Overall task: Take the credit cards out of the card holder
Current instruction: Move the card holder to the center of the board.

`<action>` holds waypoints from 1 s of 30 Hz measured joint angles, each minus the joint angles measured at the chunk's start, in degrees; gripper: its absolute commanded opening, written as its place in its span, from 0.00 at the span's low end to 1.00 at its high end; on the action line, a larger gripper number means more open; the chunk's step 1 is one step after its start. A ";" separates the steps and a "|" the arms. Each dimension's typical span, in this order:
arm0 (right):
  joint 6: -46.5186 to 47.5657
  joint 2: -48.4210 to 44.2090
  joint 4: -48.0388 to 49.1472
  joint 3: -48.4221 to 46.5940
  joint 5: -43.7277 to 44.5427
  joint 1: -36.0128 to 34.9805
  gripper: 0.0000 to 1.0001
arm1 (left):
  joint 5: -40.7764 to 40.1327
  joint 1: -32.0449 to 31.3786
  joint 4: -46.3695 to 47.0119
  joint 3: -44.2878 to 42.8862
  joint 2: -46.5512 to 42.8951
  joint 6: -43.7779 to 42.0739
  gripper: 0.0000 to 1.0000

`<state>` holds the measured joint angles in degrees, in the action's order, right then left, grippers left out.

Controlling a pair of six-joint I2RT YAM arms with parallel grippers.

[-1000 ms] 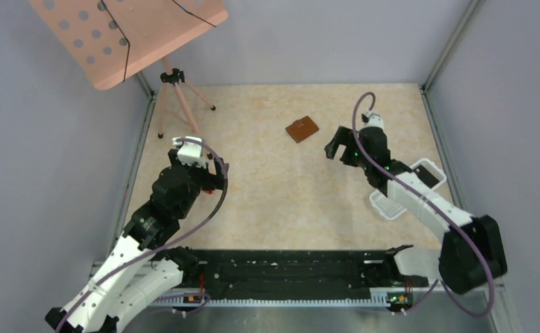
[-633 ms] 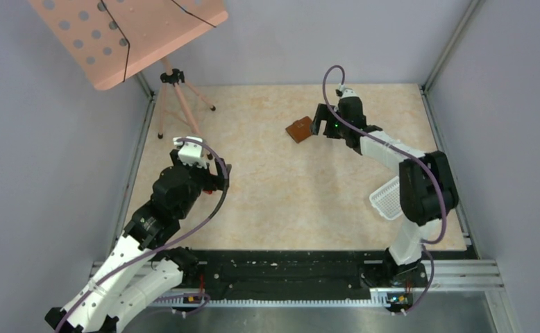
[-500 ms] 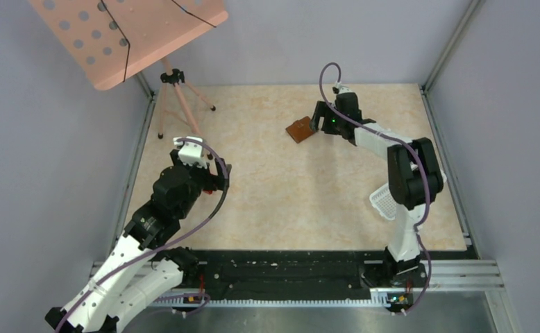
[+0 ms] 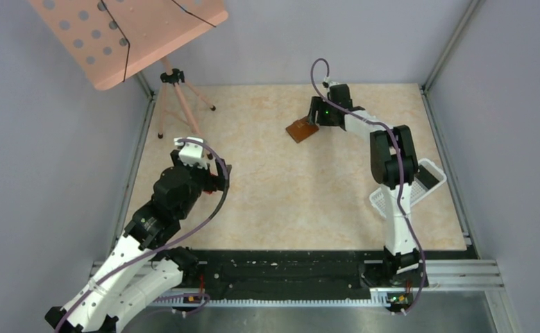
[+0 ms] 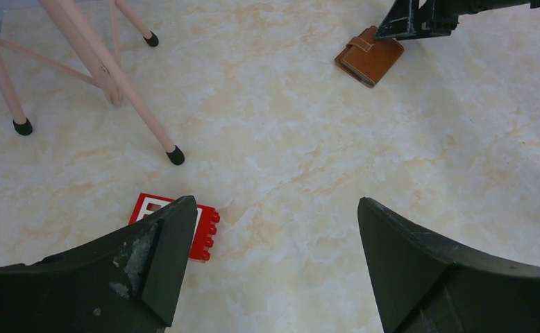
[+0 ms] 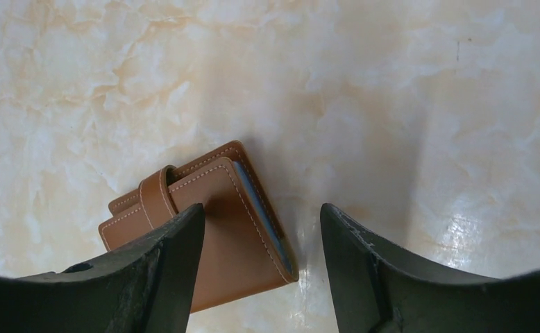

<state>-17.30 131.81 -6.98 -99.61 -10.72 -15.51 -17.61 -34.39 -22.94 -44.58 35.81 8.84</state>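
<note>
Jaws of right gripper (image 6: 262, 209) spread, nothing pinched; closed card holder (image 6: 229, 232) only half between them, rest sticking out toward 9 o'clock. Holder lies flat near 12 o'clock of table (image 4: 267, 208), strap (image 6: 157, 195) at 10 o'clock end. Gripper best shifted toward 9 o'clock, centred, before closure. Jaws of left gripper (image 5: 275, 202) spread, empty, over red block (image 5: 207, 239).

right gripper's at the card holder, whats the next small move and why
Probably lower a little and close the right gripper on the card holder: its jaws stand open over the holder's end, not yet pinching it, and the holder lies flat, strapped shut by its tab.
</note>
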 measured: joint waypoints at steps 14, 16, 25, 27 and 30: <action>1.66 -5.27 3.23 9.25 -9.49 0.55 0.00 | 0.02 -0.11 0.07 0.04 3.17 -1.31 0.89; 0.59 -9.51 4.90 16.15 -10.80 0.48 0.00 | -0.02 -0.11 0.07 0.04 3.54 -1.49 0.89; -6.99 -33.14 11.32 46.21 -11.80 -3.10 0.00 | 0.15 -0.11 0.17 0.04 4.72 -1.53 0.88; -9.38 -37.83 12.46 50.99 -11.82 -4.26 0.00 | 0.17 -0.13 0.07 0.02 5.77 -1.29 0.88; -12.66 -43.32 12.94 56.70 -11.80 -6.67 0.00 | 0.66 -0.15 -1.49 -0.61 8.39 0.76 0.88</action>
<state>-29.95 88.49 5.96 -42.92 -22.52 -22.17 -16.95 -34.54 -24.43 -45.19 44.21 9.61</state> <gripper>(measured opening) 0.006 0.884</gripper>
